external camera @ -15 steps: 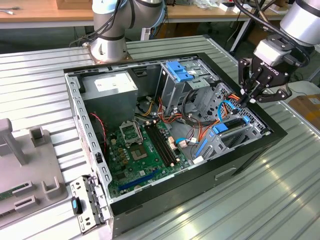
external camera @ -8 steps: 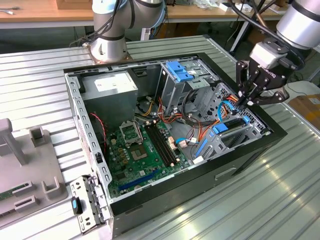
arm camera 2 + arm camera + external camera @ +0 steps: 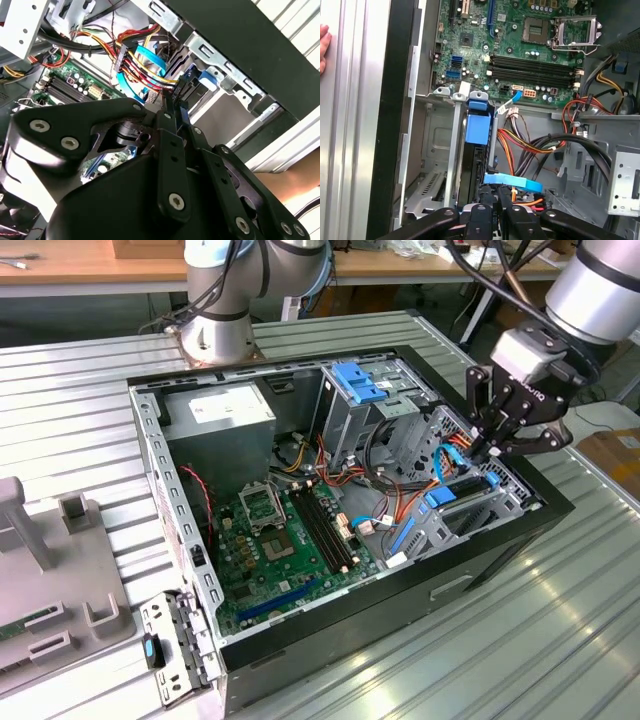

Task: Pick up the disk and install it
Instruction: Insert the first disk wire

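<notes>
The disk stands on edge in the drive bay at the case's front corner, its blue bracket facing the motherboard and its dark body below it. It also appears in the exterior view as a blue bracket in the metal bay, and in the second wrist view just past the fingertips. My gripper hangs over the bay at the exterior view's right. Its black fingers are together, tips at the disk's cabled end, beside the flat blue cable and the bundle of coloured wires.
The open black computer case lies on a ribbed metal table. Inside are the motherboard, a grey power-supply box and a metal cage with a blue latch. A person's fingertips rest outside the case wall.
</notes>
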